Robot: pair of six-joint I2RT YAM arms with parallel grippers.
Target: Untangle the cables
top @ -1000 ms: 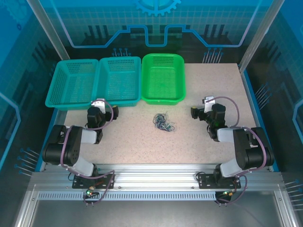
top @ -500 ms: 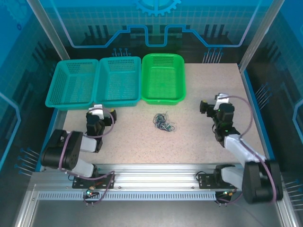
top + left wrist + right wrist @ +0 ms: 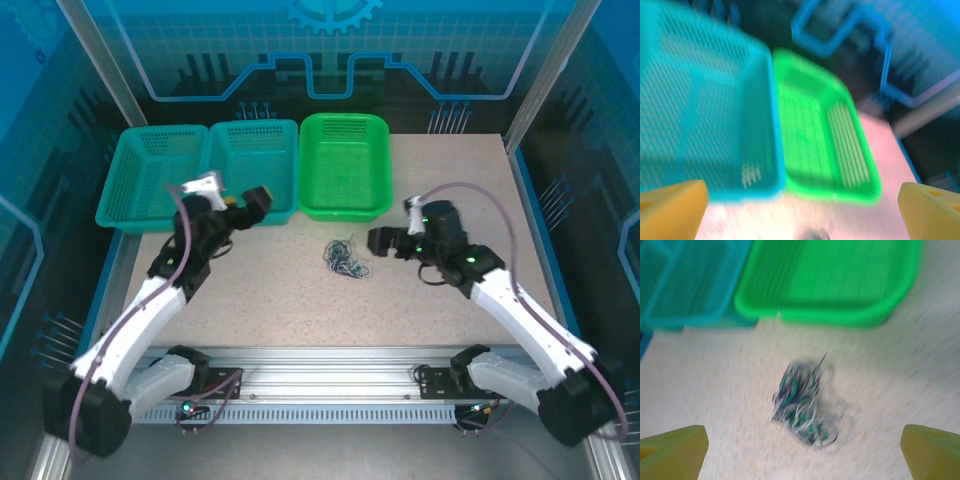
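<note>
Your right gripper [image 3: 377, 241], jaws spread, moves toward cables [image 3: 345, 260] from well above the table, probably lining up first pinch. Left gripper [image 3: 256, 199], also spread, hangs near teal basket [image 3: 252, 125].

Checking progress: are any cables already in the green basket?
No, the cables lie tangled on the table in front of the green basket.

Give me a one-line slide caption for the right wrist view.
Right gripper, jaws open, pointed at the cables tangled on the speckled table, green basket just beyond.
</note>
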